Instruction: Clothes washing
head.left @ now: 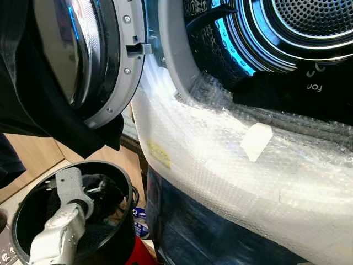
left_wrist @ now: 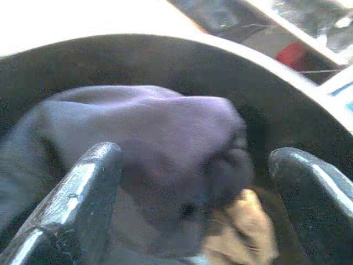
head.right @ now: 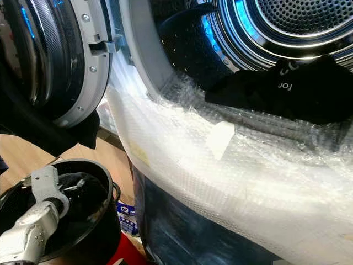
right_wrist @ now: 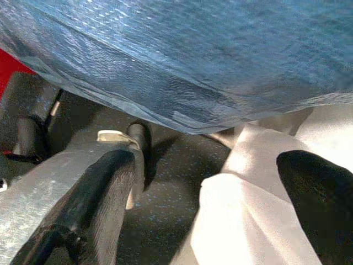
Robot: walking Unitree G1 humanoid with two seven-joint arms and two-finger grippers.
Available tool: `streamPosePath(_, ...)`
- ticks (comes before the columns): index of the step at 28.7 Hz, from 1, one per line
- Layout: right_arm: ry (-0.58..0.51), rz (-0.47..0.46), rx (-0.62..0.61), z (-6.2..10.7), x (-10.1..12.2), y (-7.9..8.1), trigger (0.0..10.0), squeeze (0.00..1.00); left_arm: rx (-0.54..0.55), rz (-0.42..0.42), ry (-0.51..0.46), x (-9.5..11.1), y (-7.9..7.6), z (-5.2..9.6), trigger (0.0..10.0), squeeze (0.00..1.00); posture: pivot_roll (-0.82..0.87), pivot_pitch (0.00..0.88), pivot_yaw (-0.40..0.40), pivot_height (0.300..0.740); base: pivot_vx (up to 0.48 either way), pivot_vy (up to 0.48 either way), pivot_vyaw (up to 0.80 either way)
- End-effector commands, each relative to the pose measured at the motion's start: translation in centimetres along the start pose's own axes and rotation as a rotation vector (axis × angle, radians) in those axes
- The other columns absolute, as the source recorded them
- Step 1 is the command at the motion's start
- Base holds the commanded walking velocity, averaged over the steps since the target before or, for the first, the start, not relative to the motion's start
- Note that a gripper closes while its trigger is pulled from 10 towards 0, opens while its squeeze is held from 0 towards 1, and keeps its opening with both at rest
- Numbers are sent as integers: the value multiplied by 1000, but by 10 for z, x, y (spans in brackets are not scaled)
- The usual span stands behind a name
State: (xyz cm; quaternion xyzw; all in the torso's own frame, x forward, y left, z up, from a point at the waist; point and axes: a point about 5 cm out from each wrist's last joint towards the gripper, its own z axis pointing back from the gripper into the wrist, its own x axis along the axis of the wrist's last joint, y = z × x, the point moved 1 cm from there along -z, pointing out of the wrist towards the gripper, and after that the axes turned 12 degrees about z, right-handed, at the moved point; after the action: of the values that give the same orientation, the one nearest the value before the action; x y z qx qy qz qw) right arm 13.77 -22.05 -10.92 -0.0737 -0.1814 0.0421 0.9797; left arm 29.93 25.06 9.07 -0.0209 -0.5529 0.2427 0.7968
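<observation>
The washing machine drum [head.left: 309, 27] stands open, its door [head.left: 83, 55] swung to the left. A black garment [head.right: 287, 94] lies in the drum mouth. Low on the left a black bucket [head.left: 124, 176] holds clothes, and my left arm [head.left: 60, 226] reaches down into it. In the left wrist view my left gripper [left_wrist: 196, 182] is open, its fingers [left_wrist: 88, 187] either side of a purple-grey garment [left_wrist: 160, 127] with a tan cloth [left_wrist: 242, 226] beside it. My right gripper [right_wrist: 209, 215] hangs open low beside the machine's wrapped front, over a white cloth [right_wrist: 242, 221].
Bubble wrap [head.left: 220, 160] covers the machine's front below the drum, with a white tape patch [head.left: 256, 141] on it. A dark cloth [head.left: 33, 99] hangs over the door at left. Something red [head.left: 140, 254] lies by the bucket. Wooden floor [head.left: 33, 154] runs off to the left.
</observation>
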Motion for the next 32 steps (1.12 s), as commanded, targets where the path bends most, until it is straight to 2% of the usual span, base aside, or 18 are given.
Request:
streamPosePath(1,13,24,7,0,-4,-2,10000,0,97,-57,35,0,13,-4,10000,1000,-19,100,-18,740,0,0,0)
streamPosePath(8,25,3,26,1,-8,-2,10000,0,135,-96,26,6,22,-8,10000,1000,-21,102,-27,740,0,0,0)
streamPosePath(17,30,66,39,1,-10,-1,10000,0,139,-134,16,6,29,-19,10000,1000,-19,110,-57,740,0,0,0)
streamPosePath(20,27,66,35,1,-8,-2,10000,0,135,-126,8,5,29,-22,10000,1000,-21,109,-64,740,0,0,0)
streamPosePath(25,6,108,49,1,-3,-4,10000,0,136,-171,-31,8,25,-27,10000,1000,-25,104,-77,740,0,0,0)
streamPosePath(29,10,114,45,1,-3,-6,10000,0,141,-169,-72,16,22,-31,10000,1000,-24,103,-79,740,0,0,0)
streamPosePath(32,17,112,41,1,-5,-6,10000,0,163,-198,-111,22,21,-33,10000,1000,-29,101,-74,740,0,0,0)
